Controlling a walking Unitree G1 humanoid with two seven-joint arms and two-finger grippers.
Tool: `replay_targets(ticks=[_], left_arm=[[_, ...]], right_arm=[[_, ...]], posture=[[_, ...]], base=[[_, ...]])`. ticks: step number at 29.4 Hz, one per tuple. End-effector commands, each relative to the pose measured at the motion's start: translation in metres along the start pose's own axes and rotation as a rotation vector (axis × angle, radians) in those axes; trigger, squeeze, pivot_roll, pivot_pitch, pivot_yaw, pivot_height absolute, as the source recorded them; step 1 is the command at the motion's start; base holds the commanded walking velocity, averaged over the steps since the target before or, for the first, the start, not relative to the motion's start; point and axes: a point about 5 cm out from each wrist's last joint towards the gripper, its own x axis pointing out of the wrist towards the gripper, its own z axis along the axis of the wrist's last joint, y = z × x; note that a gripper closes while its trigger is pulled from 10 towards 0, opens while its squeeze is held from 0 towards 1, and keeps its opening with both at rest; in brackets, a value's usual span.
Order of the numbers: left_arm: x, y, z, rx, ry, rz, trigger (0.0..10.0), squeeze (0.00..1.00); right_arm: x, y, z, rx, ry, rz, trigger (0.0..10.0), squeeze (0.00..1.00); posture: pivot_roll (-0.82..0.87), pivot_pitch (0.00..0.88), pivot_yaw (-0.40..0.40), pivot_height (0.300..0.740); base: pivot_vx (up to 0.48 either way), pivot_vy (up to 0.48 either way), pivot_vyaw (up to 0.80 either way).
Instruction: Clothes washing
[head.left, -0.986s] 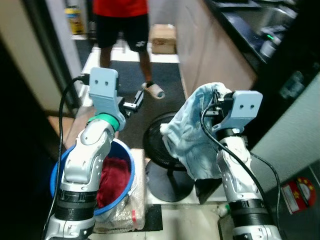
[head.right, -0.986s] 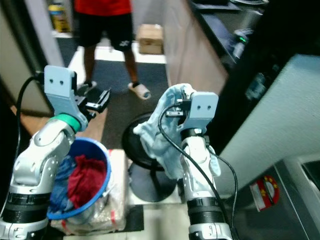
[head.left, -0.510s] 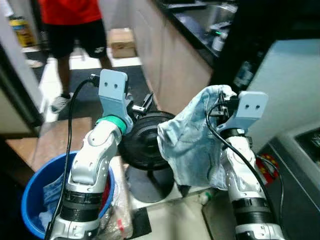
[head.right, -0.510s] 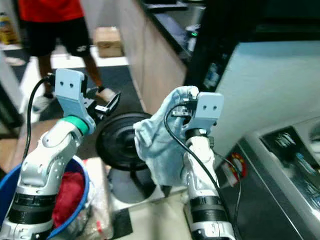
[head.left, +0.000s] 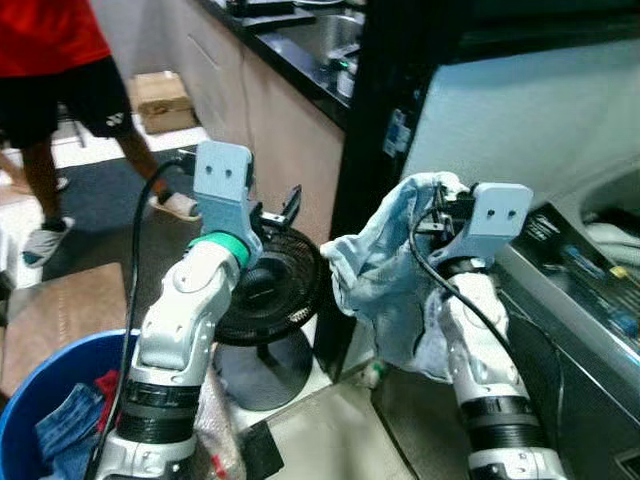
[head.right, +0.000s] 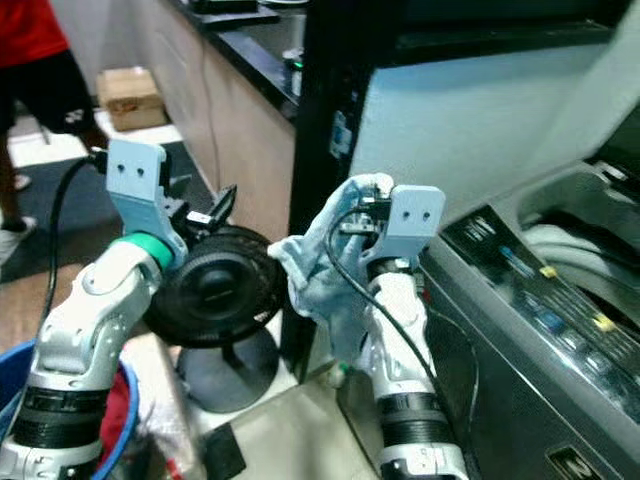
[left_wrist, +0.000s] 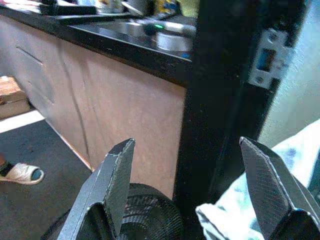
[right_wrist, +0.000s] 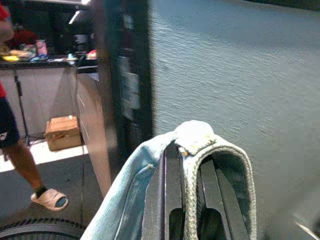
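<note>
Right gripper (right_wrist: 182, 165) raised at chest height, fingers closed on a light blue garment (head.left: 385, 285). A hem of the cloth loops over the fingertips; the rest hangs down along the right forearm, long axis near vertical, loose end toward the floor. Garment held in the air just left of the washing machine (head.right: 540, 320), whose open top shows the pale rim of the tub inside.

Left gripper (left_wrist: 182, 187) raised to the left of the garment, fingers spread wide and holding nothing, aimed toward a dark post and the wooden cabinet front below the dark bench (left_wrist: 125, 42).

A black round fan (head.left: 265, 295) stands on the floor between the two arms. Blue basket (head.left: 40, 385) with red and denim clothes at lower left. A person in a red shirt and black shorts (head.left: 55, 90) stands farther back, beside a cardboard box (head.left: 160, 98).
</note>
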Motion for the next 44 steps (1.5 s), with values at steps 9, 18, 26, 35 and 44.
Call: replay_targets(ticks=[9,18,26,35,44], left_arm=[[0.002,0.002,0.004,0.001,-0.014,0.004,10.0,0.00],[0.002,0.002,0.004,0.002,-0.018,0.006,10.0,0.00],[0.003,0.002,0.006,0.003,-0.020,0.008,10.0,0.00],[0.003,0.003,0.007,0.003,-0.022,0.010,10.0,0.00],[0.003,0.003,0.007,0.008,-0.027,0.015,10.0,0.00]], right_arm=[[0.009,-0.005,0.031,0.045,-0.135,-0.026,10.0,0.00],[0.009,-0.005,0.036,0.077,-0.159,-0.033,10.0,0.00],[0.010,-0.006,0.040,0.086,-0.172,-0.036,10.0,0.00],[0.011,-0.004,0.044,0.097,-0.181,-0.035,10.0,0.00],[0.012,-0.003,0.048,0.106,-0.193,-0.026,10.0,0.00]], posture=[[0.11,0.015,0.031,0.740],[0.11,0.014,0.030,0.740],[0.11,0.014,0.030,0.740],[0.11,0.021,0.031,0.740],[0.11,0.022,0.030,0.740]], base=[[0.000,0.000,-0.80],[0.000,0.000,-0.80],[0.000,0.000,-0.80],[0.000,0.000,-0.80],[0.000,0.000,-0.80]])
